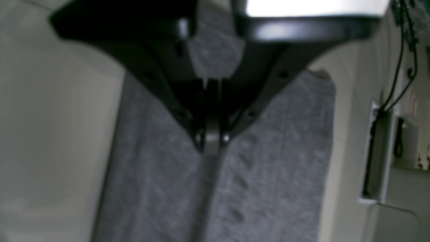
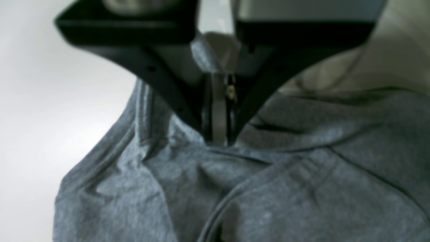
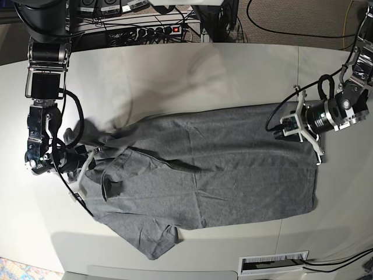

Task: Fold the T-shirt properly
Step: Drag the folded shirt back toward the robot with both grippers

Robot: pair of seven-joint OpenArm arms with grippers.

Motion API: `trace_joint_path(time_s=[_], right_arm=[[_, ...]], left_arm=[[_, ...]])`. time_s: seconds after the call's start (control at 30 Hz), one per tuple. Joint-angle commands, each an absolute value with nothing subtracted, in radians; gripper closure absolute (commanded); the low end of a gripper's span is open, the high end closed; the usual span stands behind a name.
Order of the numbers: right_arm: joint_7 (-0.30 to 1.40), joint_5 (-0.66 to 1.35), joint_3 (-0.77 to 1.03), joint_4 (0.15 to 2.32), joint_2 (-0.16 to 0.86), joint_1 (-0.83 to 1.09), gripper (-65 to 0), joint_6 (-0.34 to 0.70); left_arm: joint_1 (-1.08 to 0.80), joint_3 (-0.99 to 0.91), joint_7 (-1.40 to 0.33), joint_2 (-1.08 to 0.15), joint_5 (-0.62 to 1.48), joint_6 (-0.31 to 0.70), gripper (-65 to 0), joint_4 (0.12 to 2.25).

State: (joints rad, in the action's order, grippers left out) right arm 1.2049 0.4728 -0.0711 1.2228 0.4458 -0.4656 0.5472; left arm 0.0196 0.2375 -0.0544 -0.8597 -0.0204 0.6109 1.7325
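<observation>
Left wrist: left pincer (image 1: 211, 139) shut and empty above the T-shirt (image 1: 268, 161).
Right wrist: right pincer (image 2: 218, 136) shut and empty above bunched cloth.
Base: T-shirt spread across the desk (image 3: 175, 76), pincers above opposite ends.

From my seat, the T-shirt (image 3: 215, 175) spans most of the table (image 3: 175, 76) across its middle. Bare tabletop lies open along the far side, and a narrower strip runs along the near edge. My right gripper (image 3: 78, 160) sits shut and empty above bunched cloth at the collar end, my left gripper (image 3: 281, 127) likewise above the hem end. Beyond the far edge, a power strip (image 3: 154, 29) and cables (image 3: 116, 26) crowd the way. The wrist views are blurred, so clearance under the cloth is unclear.
</observation>
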Motion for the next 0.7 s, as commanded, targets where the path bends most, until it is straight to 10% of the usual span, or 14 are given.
trace_joint_path(time_s=[0.0,0.27,0.67], right_arm=[[1.18,0.482,-0.065,1.237,0.459,-0.499,0.0,0.546],[1.14,0.418,-0.064,1.237,0.461,-0.504,0.0,0.546],[1.153,0.53,-0.064,1.238,0.454,-0.596,-8.2,0.546]], left_arm=[[0.039,0.227,-0.048,-0.881,0.002,0.599,0.0,1.745],[0.038,0.227,-0.144,-0.881,0.004,0.599,-13.4,1.745],[0.039,0.227,-0.142,-0.843,0.083,0.542,-14.1,1.745]])
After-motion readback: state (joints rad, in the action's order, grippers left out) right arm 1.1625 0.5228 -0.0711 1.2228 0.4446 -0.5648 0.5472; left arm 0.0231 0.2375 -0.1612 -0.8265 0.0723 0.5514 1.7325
